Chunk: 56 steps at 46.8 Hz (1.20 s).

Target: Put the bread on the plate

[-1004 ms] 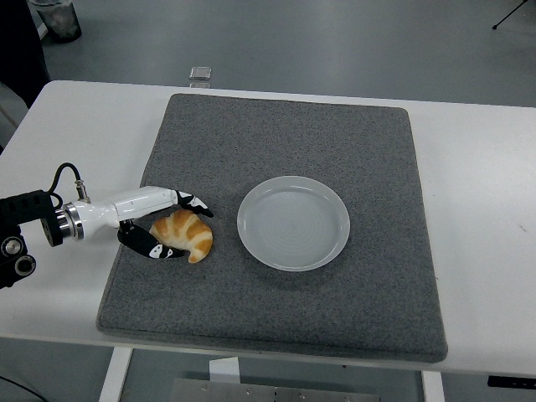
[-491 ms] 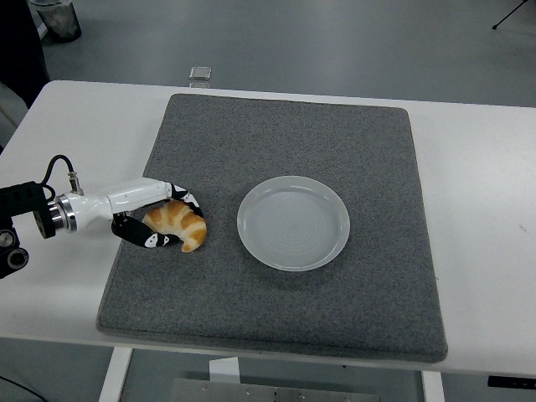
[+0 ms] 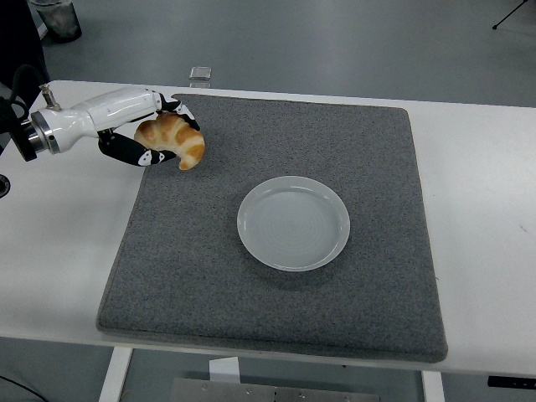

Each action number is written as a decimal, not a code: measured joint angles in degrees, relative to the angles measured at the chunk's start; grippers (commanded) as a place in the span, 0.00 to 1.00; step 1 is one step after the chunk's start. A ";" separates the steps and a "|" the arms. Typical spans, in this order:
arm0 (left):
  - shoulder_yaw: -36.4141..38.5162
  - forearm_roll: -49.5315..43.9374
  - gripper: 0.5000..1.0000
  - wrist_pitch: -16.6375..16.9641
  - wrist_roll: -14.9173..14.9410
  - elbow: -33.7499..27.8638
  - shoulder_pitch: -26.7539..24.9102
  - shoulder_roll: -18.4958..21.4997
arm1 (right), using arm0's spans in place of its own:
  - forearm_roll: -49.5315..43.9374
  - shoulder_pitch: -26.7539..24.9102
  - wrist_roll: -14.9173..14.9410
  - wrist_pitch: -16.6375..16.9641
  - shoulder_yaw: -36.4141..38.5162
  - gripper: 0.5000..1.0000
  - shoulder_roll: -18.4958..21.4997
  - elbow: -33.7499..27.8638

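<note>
My left hand point(image 3: 151, 130) is shut on the bread, a golden croissant point(image 3: 173, 139), and holds it in the air above the far left part of the grey mat point(image 3: 276, 222). The white plate point(image 3: 293, 223) lies empty on the middle of the mat, to the right of and nearer than the hand. The left arm comes in from the upper left edge. The right arm is out of view.
The grey mat covers most of the white table point(image 3: 486, 184). A small clear object point(image 3: 200, 74) lies on the floor beyond the table's far edge. A dark bin point(image 3: 57, 17) stands at the top left.
My left hand has closed on the croissant, lifted it off the mat and carried it up toward the far left corner. The plate has not moved.
</note>
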 measured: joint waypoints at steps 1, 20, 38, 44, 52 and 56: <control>0.00 -0.02 0.00 -0.11 0.00 0.00 -0.66 0.00 | 0.00 0.00 0.00 0.00 0.00 0.90 0.00 0.00; 0.02 -0.40 0.00 -5.23 0.01 -0.01 -9.39 -0.23 | 0.00 0.00 0.01 0.02 -0.05 0.91 0.00 0.00; 0.65 -0.06 0.00 -6.77 0.09 -0.19 -11.97 -8.45 | 0.00 0.00 0.00 0.00 -0.01 0.90 0.00 0.00; 0.77 0.35 0.00 -6.81 0.11 -0.19 -12.10 -11.30 | 0.00 0.00 0.00 0.00 -0.01 0.90 0.00 0.00; 1.13 1.43 0.00 -6.85 0.11 -0.08 -11.80 -13.37 | 0.00 0.00 0.01 0.00 -0.03 0.90 0.00 0.00; 1.39 3.49 0.00 -6.83 0.19 0.41 -11.15 -14.53 | 0.00 0.00 0.00 0.01 -0.03 0.90 0.00 0.00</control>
